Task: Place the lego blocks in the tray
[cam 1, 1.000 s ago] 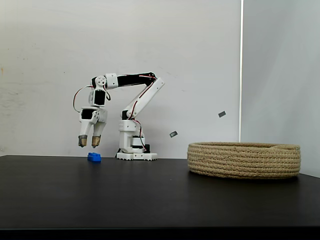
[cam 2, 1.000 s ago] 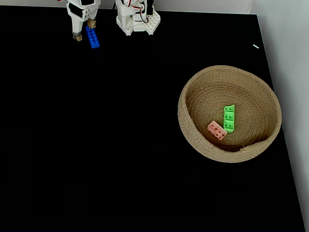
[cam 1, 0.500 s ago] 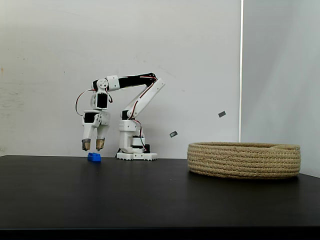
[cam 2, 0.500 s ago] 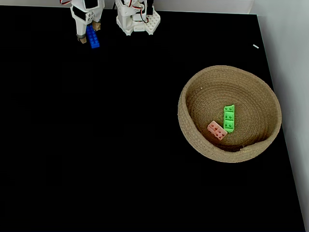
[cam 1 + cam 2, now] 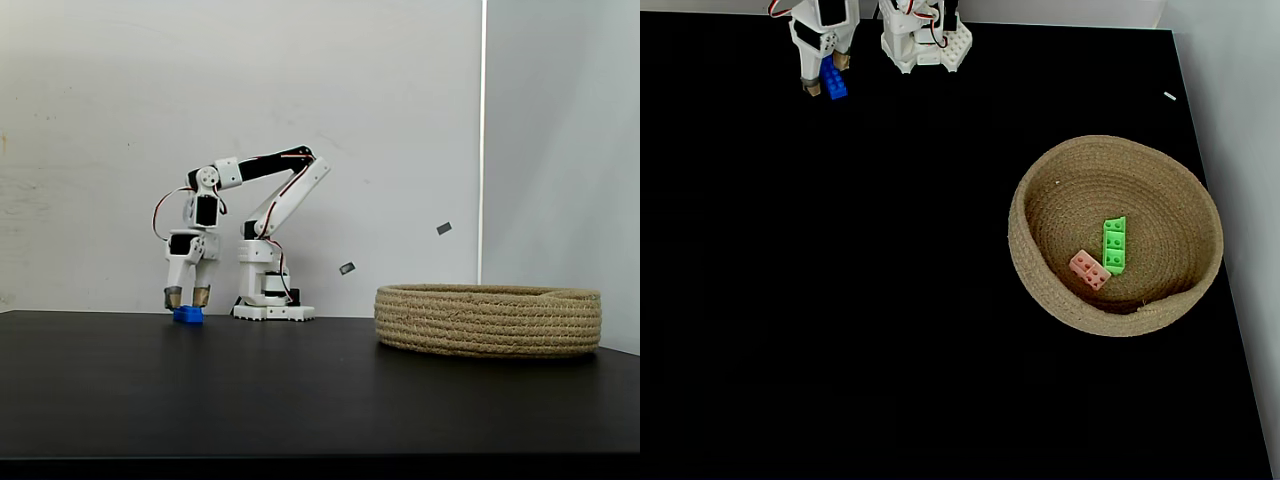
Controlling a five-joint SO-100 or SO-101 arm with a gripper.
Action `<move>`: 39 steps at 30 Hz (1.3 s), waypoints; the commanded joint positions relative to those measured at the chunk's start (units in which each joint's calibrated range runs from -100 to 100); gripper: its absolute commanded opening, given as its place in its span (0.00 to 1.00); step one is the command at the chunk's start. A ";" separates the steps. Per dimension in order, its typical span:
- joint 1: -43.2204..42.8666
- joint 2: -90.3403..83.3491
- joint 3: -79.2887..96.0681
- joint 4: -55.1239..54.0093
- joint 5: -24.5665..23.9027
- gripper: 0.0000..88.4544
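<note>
The blue lego block (image 5: 187,315) (image 5: 835,85) lies on the black table at the far left, beside the arm's base. My gripper (image 5: 187,297) (image 5: 828,76) hangs open right over it, pointing down, one fingertip on each side and just above the block's top. The tray (image 5: 488,320) (image 5: 1016,235), a round rope basket, stands on the right of the table. In the top-down fixed view a green block (image 5: 1114,245) and a pink block (image 5: 1090,269) lie side by side inside it. The side fixed view hides them behind the tray's wall.
The arm's white base (image 5: 268,304) (image 5: 925,42) stands at the table's back edge against a white wall. The table's right edge runs close to the tray. Bare black tabletop stretches between the arm and the tray.
The gripper has come down from a little above the blue block to just over it, shifting slightly right in the side view. It stays open. The blocks and tray have not moved.
</note>
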 commanded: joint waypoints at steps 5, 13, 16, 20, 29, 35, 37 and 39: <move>0.02 -1.55 1.63 -2.63 0.00 0.25; 0.43 -1.63 4.45 -5.21 0.15 0.22; 0.43 -1.80 5.00 -5.55 0.00 0.14; 0.51 -2.32 5.73 -5.96 -0.29 0.00; -0.06 -3.70 1.99 -2.80 0.10 0.00; -10.78 -4.81 -18.44 9.70 -0.88 0.00; -15.73 -4.04 -24.82 11.86 -0.83 0.00; -20.01 -2.84 -31.39 13.86 -0.83 0.00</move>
